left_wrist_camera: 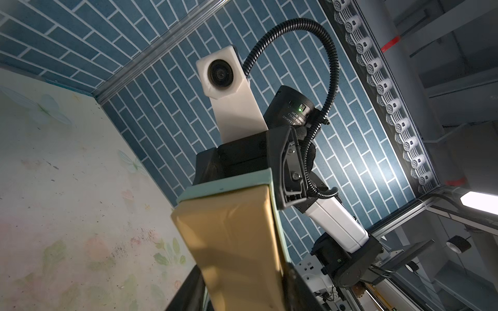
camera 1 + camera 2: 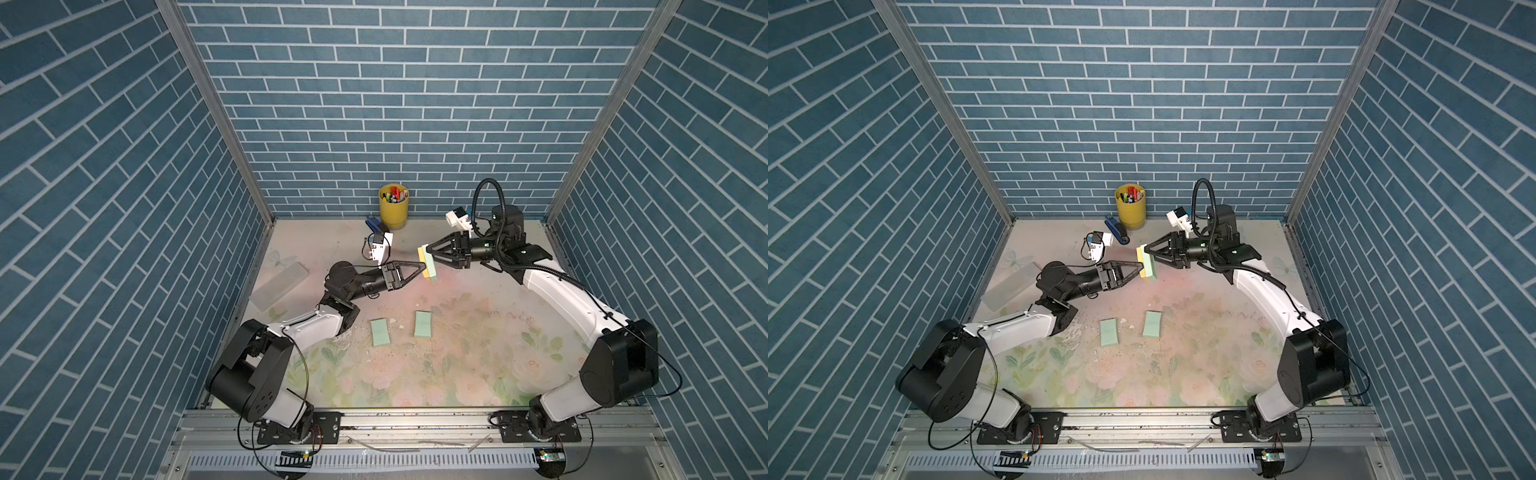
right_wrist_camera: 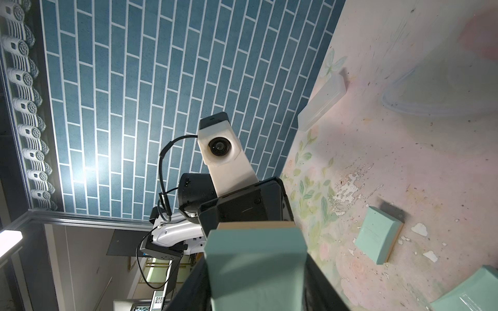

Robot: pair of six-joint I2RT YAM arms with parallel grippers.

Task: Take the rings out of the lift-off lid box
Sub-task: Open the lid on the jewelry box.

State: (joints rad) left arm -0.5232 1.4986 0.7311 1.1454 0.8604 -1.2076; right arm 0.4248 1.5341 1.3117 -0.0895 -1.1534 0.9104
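Two questions: what hangs in mid-air, robot-side of the yellow cylindrical pen cup (image 2: 393, 206), and who holds it? — Desk
It's a mint-green rectangular box (image 2: 433, 272). The right gripper (image 2: 430, 252) clamps it, and the left gripper (image 2: 423, 264) has its jaws around its gold padded insert (image 1: 237, 242). — Photographer
And the rings? — Desk
They can't be made out. Two flat mint-green box pieces (image 2: 380, 332) (image 2: 423, 323) lie on the floral tabletop (image 2: 478, 332), farther from the cup. — Photographer

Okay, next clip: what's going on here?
Both arms meet in mid-air over one mint-green box with a gold part on one side. The right gripper holds the green side in its jaws. The left gripper has its jaws around the gold part, though whether it grips is unclear. Two more green boxes lie flat on the table. No rings show.
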